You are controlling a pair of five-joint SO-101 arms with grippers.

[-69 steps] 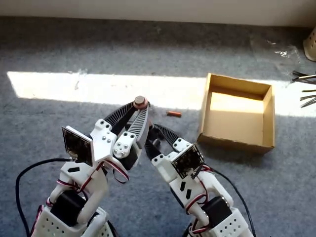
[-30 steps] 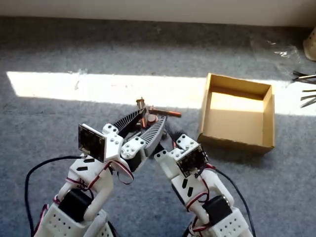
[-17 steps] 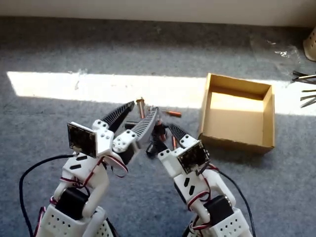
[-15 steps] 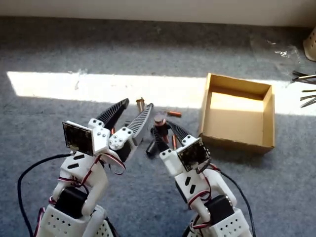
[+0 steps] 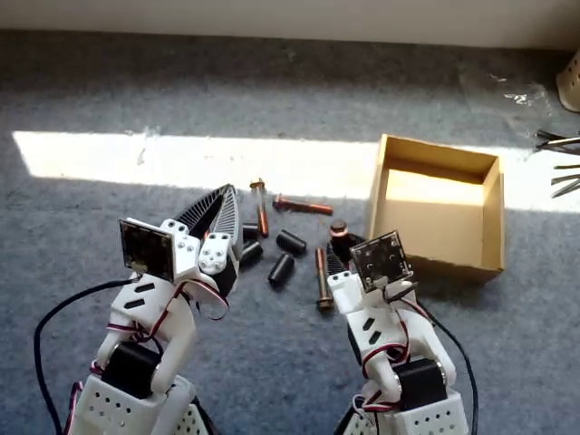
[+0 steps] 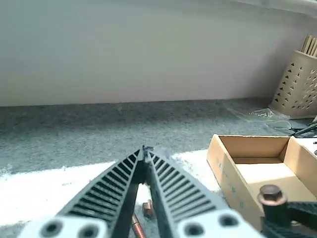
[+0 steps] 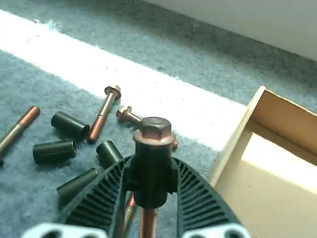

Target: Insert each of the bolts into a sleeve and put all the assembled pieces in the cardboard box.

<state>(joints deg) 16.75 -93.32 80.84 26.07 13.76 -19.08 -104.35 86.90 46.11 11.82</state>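
High view: you have a grey carpet (image 5: pixel 109 82) carrying everything, with a sunlit strip across its middle and its far edge meeting a pale wall.
Right gripper: your right gripper (image 5: pixel 340 245) is clamped on the assembled piece (image 5: pixel 339 227), a dark sleeve with a copper bolt through it. It sits just beside the near left corner of the cardboard box (image 5: pixel 376 208), outside its wall.
Right wrist view: the right gripper's (image 7: pixel 151 167) fingers (image 7: pixel 190 191) press the sleeve from both sides. The piece (image 7: pixel 155 131) stands upright, with its hex head above the fingers and its shank below them. The box (image 7: pixel 290 124) is close on one side.
Left gripper: your left gripper (image 5: pixel 227 192) has its fingers pressed together with nothing between them. In the left wrist view its tips (image 6: pixel 144 150) meet in a point.
Loose bolts: the first bolt (image 5: pixel 261 207) lies just beside the left gripper's tips. The second bolt (image 5: pixel 302 206) lies between it and the box. The third bolt (image 5: pixel 321 276) lies just beside the right gripper.
Empty sleeves: four empty sleeves (image 5: pixel 281 268) lie on the carpet between your two grippers, well apart from the box.
Box: it is open-topped with a sunlit floor, toward the carpet's right edge (image 6: pixel 220 161).
Background: a perforated utensil holder (image 6: pixel 299 79) stands by the wall beyond the box.
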